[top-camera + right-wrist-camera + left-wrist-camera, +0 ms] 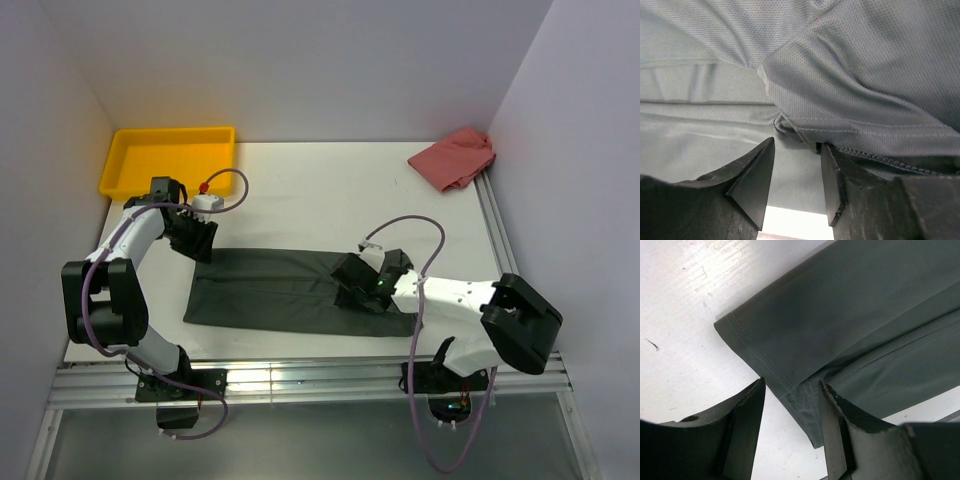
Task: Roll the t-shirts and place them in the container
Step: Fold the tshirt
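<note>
Charcoal-grey soft cotton t-shirt (270, 290), one only, lies folded into a long flat strip on the white desk (300, 200), reaching from the left fingers across to the right fingers. One crumpled pink-red cloth (455, 158) lies well beyond the right fingers in a far corner. One shallow yellow plastic tray (165, 131) sits just beyond the left fingers in the other far corner. There are two grippers, one at each end of the strip.

The left gripper (791, 385) stands over the strip's far left corner. Its black fingers (745, 425) are apart, and the double-stitched hem edge runs down into the gap between them. Bare desk spreads to the outer side of these fingers and ahead of them, up to the tray.

The right gripper (797, 144) is low over the other end, its fingers (752, 185) also spread and closed on nothing. A raised fold of the shirt with an overlocked seam lies just ahead of the gap and drapes towards one fingertip. A sliver of white desk shows between the fingers at the bottom of the right wrist view.

From above, the right gripper (345, 280) covers the bunched part of the shirt, so the shape of that end is hidden. Under the left gripper (200, 248) the corner is likewise covered. Whether any fingertip actually presses the cloth cannot be told.
</note>
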Available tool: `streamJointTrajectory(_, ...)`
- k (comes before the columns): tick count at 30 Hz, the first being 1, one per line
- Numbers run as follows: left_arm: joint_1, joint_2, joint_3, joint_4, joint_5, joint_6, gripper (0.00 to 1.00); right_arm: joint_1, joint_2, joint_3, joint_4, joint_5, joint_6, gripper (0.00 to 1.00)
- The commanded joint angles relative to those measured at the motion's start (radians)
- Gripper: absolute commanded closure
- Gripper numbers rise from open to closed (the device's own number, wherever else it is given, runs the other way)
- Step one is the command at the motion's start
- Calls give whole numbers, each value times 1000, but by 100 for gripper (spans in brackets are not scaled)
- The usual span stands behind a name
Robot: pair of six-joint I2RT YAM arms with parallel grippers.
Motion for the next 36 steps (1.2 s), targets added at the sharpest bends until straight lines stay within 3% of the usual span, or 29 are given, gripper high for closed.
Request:
streamJointTrajectory(1,3,-5,-1,13,3,3,48,17,-72,-20,-20,42,33,50)
streamJointTrajectory(11,3,-9,5,8,5,3,48,17,-230,11,-154,159,87,48)
streamJointTrajectory(17,3,-9,23,-1,14,-3,48,-139,-244,6,-129,124,6,48)
streamJointTrajectory(22,0,-3,33,-3,18,-8,48,-264,-129,24,-65,82,-54,48)
streamJointTrajectory(26,-3,-5,34,-4,26,-8,48,-249,-60,49,-82,71,-47,51)
streamJointTrajectory(36,-8,-26,28,-10,28,1,48,-111,-158,-49,-118,70,70,53)
